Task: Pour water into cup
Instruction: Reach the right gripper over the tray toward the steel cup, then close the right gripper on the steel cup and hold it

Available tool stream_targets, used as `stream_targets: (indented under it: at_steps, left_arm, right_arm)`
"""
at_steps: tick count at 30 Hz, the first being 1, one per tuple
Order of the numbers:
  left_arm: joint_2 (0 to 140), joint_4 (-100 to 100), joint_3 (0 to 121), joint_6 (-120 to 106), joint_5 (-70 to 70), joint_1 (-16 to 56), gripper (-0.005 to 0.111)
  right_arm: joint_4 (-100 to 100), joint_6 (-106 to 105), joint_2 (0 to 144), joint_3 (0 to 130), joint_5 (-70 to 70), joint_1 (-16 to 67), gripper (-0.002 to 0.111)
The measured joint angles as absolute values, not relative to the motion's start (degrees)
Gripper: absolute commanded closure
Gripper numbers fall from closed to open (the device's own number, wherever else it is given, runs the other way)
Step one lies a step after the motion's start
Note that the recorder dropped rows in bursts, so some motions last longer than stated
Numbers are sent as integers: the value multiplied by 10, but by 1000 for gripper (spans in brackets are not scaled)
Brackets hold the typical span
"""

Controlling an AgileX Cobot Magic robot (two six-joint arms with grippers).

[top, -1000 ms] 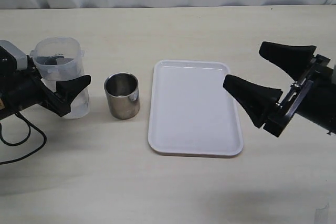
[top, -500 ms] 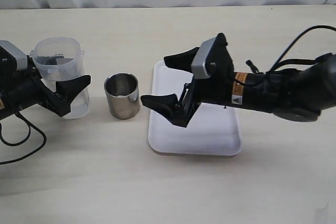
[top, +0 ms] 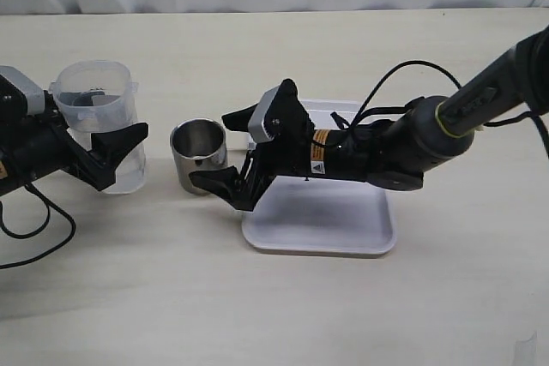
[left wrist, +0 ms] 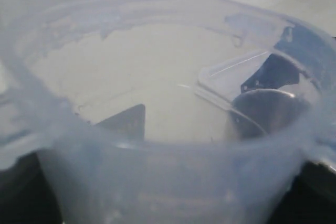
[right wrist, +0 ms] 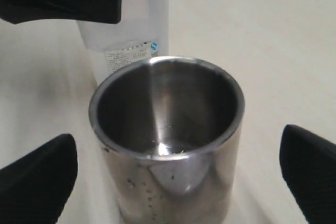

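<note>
I see the cup (right wrist: 168,145) upright on the tabletop (top: 343,315): short, shiny steel, no handle. My right hand (top: 212,147) is spread, flanking it; left hand (top: 116,126) pinches the beaker (top: 96,83).

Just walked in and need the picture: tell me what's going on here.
The left gripper straddles the translucent beaker, which stands upright; how firmly it grips is unclear. The right gripper, open, reaches across the white tray with a finger either side of the steel cup, not touching it. No pouring yet.

Right arm (top: 403,150) black, orange-white label (top: 319,163), grey wrist block (top: 268,116); black cables (top: 377,96); wedge-shaped black gripper fingers (top: 219,183).
</note>
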State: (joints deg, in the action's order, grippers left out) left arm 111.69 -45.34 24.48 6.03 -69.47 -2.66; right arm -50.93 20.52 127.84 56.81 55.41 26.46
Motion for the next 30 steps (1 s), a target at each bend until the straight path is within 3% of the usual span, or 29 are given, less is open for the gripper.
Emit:
stream_targets:
  at_steps: [30]
  left_arm:
    - [1117, -456, 245, 60, -695, -27, 107]
  right_arm:
    - [-493, 206, 1355, 639, 581, 268, 11]
